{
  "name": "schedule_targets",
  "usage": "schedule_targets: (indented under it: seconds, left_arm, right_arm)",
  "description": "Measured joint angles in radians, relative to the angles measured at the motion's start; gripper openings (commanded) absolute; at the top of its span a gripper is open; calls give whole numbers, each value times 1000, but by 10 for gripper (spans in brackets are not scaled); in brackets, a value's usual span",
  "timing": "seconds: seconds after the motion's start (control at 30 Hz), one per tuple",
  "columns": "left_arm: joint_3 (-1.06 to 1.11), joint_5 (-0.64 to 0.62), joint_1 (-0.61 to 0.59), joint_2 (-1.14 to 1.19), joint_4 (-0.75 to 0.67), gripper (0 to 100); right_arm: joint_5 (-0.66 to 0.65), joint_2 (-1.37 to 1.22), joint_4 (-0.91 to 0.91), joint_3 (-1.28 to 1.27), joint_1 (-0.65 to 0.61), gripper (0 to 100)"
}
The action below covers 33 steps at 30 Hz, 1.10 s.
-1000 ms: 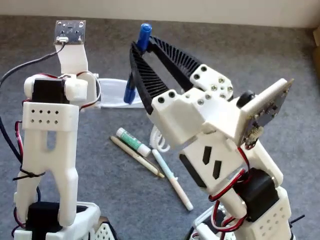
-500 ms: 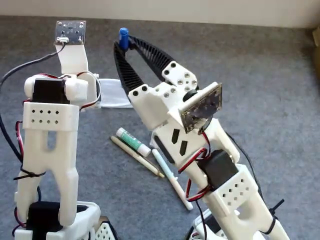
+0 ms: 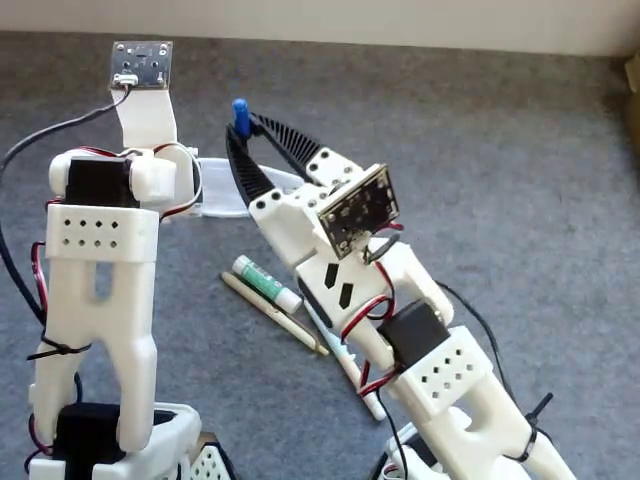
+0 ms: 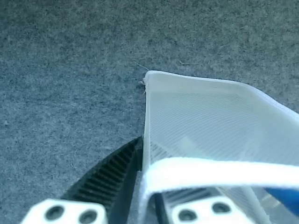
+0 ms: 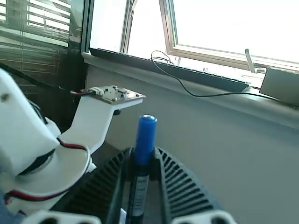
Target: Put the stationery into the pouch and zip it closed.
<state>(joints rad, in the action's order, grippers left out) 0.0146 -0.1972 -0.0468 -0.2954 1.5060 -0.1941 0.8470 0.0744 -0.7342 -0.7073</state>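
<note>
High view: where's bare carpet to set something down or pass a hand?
Bare carpet runs from the right arm across to the view's right edge and up to the wall. Another strip lies beyond the pouch, toward the wall. Crowded: between the arms, where glue stick, pencil and white pen lie, and by the pouch, where the right gripper holds the blue marker.

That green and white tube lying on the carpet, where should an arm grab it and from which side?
Grip the tube around the middle of its round body, coming straight down from above and closing across its length. It lies flat and slanted on the carpet, and the pencil runs close along its near side, leaving little room there.
</note>
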Motion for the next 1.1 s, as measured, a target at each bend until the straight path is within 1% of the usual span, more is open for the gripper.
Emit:
schedule_targets:
  seconds: [0.13,0.27,0.57,0.77,0.87,1.0,1.1]
  left_arm:
    - [0,0,0,0,0,7]
    - [0,0,0,0,0,7]
    - [0,0,0,0,0,7]
    - [0,0,0,0,0,7]
    - [0,0,0,0,0,7]
    - [0,0,0,0,0,7]
    - [0,0,0,0,0,7]
  right_arm:
    - [0,0,-29,-69,0,5]
    - [0,0,-18,-98,0,5]
    - [-2,74,206,-106,0,5]
    - [-3,77,233,-106,0,7]
    - [-3,77,245,-106,0,44]
    - [-3,77,338,-106,0,125]
    - [0,80,393,-104,-5,130]
